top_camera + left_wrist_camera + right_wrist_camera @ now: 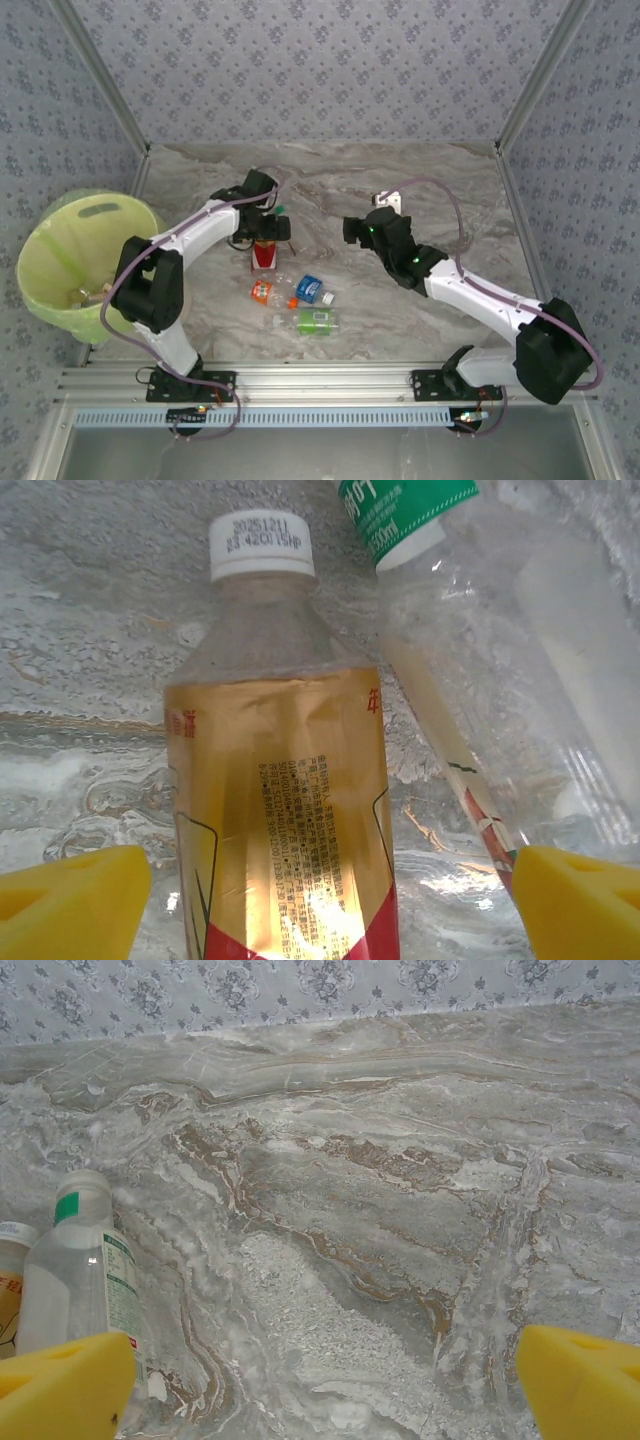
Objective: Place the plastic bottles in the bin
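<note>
1. The left hand (320, 910) is released. Its yellow fingers (75, 900) are spread wide on either side of the gold-labelled bottle (280, 810), which lies on the surface (90, 680). I see no contact, so this bottle is not yet grasped.
2. Just beside it lies a clear bottle with a green band (480, 670), also on the surface.
3. The right hand (320, 1390) is released too and grasps nothing; bare surface is between its fingers.
4. Nearer to the arm bases, three more lie close together: an orange-labelled bottle (262, 291), a blue-labelled bottle (310, 288) and a green-labelled bottle (316, 321).
5. The bin (60, 250) stands at the far left, well apart from these bottles. Small things lie at its bottom, probably bottles, but too small to count.
6. I judge the task partly done, with at least five bottles left to put in.
</note>
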